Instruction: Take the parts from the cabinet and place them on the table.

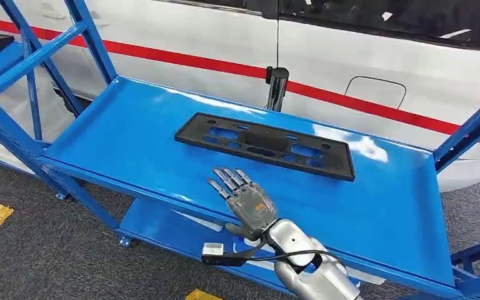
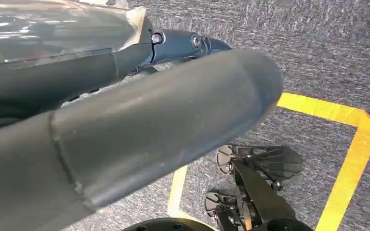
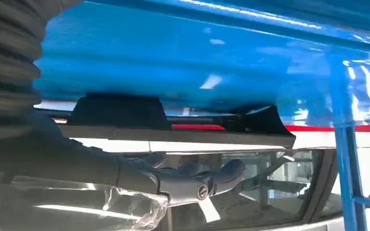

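The right robot hand [image 1: 245,201] hovers over the front part of the blue shelf [image 1: 131,134], palm down, its fingers stretched out straight and slightly fanned; it holds nothing and touches nothing that can be seen. In the right wrist view its dark fingers [image 3: 212,180] lie extended and bare below the part. A small white-and-black box [image 1: 213,252] is held on a black bracket beside its wrist, on the thumb side.

The left robot hand [image 2: 139,125] shows as a thick grey thumb up close in the left wrist view, over grey carpet [image 2: 327,53] with yellow floor tape [image 2: 351,159]; how far it is spread cannot be told.

Just ahead of the right fingertips, apart from them, lies the task's thing: a long flat black plastic part [image 1: 265,145] with several cut-outs, resting flat on the shelf and running from ahead-left to ahead-right of the hand. No writing or label on it can be read.

Beyond the shelf stands a white vehicle [image 1: 350,56] with a red stripe along its side. A black cylinder [image 1: 276,87] stands upright at the far edge of the shelf
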Tool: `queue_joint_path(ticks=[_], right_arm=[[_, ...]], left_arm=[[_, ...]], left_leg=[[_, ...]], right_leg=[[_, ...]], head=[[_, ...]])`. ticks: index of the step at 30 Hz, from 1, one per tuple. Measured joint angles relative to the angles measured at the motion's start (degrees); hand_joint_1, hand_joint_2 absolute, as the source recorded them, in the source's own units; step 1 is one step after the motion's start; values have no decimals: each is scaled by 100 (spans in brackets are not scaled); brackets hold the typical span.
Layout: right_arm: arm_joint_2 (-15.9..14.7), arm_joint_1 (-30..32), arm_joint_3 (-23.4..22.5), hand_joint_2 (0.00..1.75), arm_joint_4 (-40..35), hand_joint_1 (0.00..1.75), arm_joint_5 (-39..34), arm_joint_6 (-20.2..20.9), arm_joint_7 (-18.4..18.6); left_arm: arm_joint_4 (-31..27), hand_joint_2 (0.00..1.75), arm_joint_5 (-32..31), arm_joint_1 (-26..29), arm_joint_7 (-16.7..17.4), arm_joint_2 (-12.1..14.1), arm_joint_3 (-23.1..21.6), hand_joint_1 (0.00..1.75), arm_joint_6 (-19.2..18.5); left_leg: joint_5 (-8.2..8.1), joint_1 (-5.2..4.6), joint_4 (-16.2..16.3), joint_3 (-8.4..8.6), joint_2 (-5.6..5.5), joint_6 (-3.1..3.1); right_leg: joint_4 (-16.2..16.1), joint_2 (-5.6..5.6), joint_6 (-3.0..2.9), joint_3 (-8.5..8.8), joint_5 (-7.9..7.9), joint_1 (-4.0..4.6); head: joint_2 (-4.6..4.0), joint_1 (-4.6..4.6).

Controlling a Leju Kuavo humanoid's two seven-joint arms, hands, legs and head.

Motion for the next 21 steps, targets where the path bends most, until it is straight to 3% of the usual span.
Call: queue_joint_path(ticks=[4, 10, 14, 16, 21], right_arm=[[81, -109, 15, 175, 160, 0, 366, -134, 271], [186, -102, -175, 175, 103, 0, 282, -129, 330], [175, -212, -753, 175, -564, 0, -534, -241, 214], [72, -288, -1080, 175, -975, 0, -850, -335, 116], [-41, -285, -1418, 175, -1525, 0, -974, -326, 51]], left_arm=[[0, 0, -15, -38, -400, -9, 11, 0, -168], [0, 0, -26, -61, -422, -46, 94, 0, -221], [7, 0, -212, -15, -42, -50, 138, 0, -158], [7, 0, -254, 27, 15, -48, 138, 0, -155], [7, 0, -304, 49, 28, -48, 142, 0, -155]], left_leg=[[17, 2, -1, -5, -2, 13], [71, 8, -3, -48, -40, 9], [111, 6, -2, -101, -62, 19], [125, -1, -1, -101, -60, 41], [111, -27, 3, -110, -59, 59]], right_leg=[[0, -1, 2, -2, 12, 1], [0, -12, 8, -37, 26, 7], [1, -30, 16, -92, 63, -1], [1, -29, -4, -91, 77, -3], [1, -29, 47, -99, 94, -24]], head=[[0, 0], [0, 0], [0, 0], [0, 7], [0, 2]])
